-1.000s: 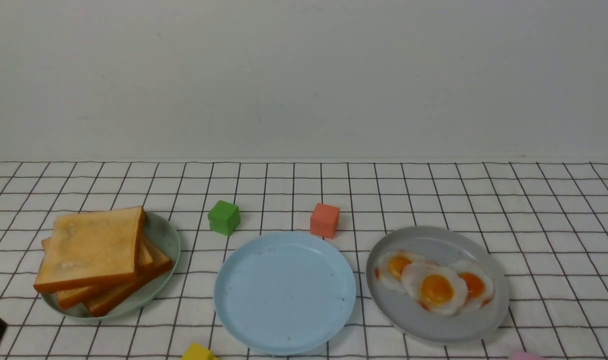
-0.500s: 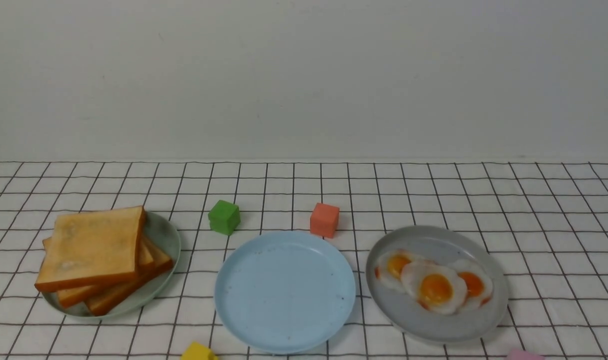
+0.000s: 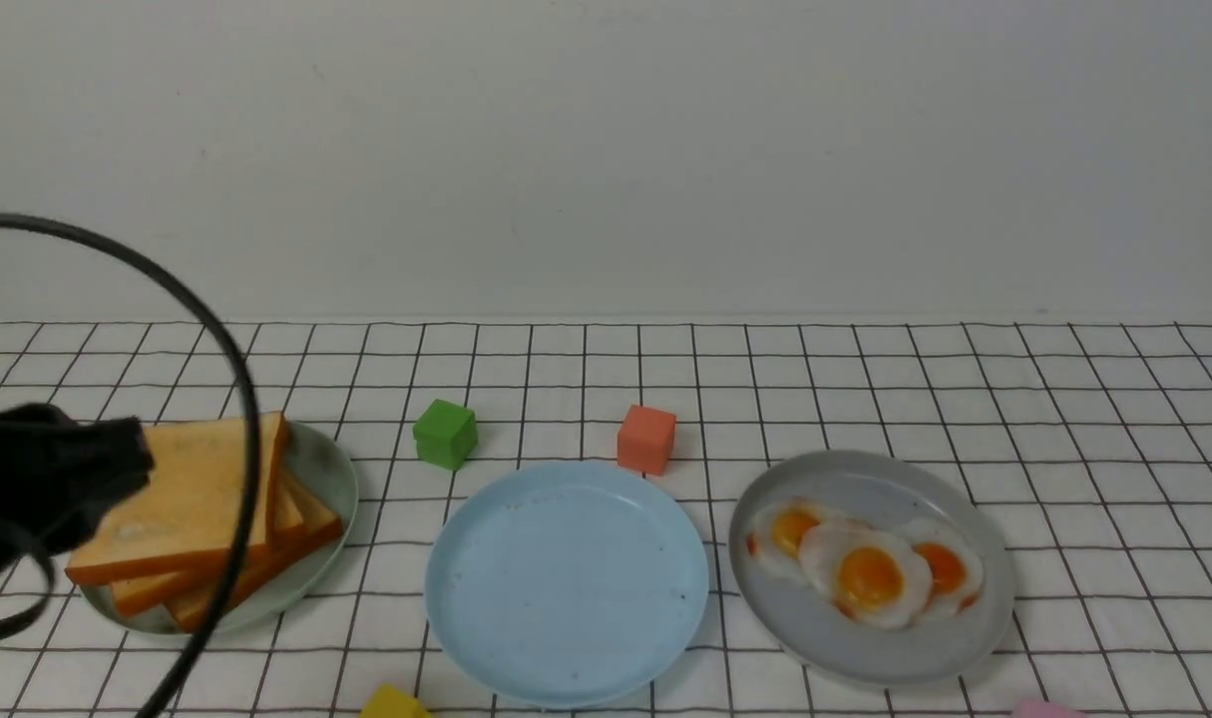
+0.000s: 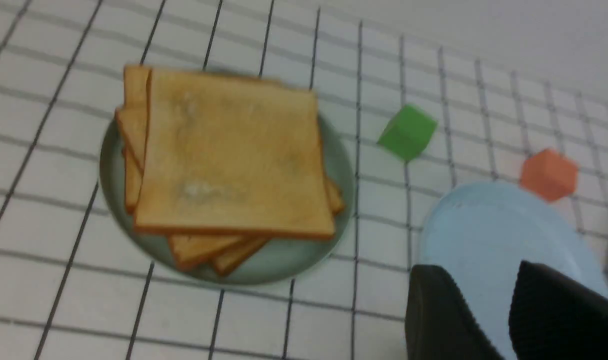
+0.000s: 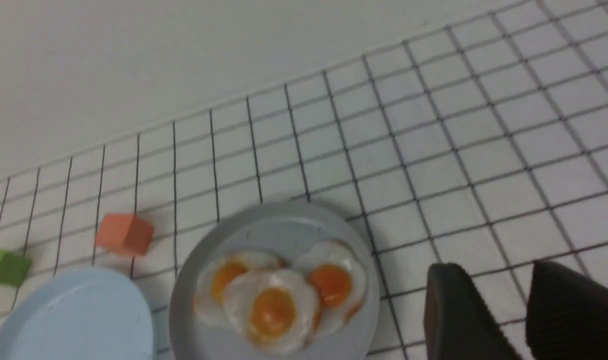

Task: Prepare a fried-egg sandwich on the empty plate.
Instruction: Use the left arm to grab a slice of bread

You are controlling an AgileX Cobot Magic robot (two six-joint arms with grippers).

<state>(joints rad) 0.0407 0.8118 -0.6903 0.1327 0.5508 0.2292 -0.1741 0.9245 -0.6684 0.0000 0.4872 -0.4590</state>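
Front view showing empty plate lying bare, toast stack sitting just left of it, left gripper hanging nearest, over the stack's outer edge. Its fingers, and right gripper's, standing narrowly parted, gripping nothing.

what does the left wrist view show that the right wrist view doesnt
Left wrist only: the toast stack on the pale green plate, and the left gripper, open and holding nothing. Right wrist only: the three fried eggs spread on the grey plate, and the right gripper, open too. Both: the empty plate, the green cube, the orange cube and the checked cloth.
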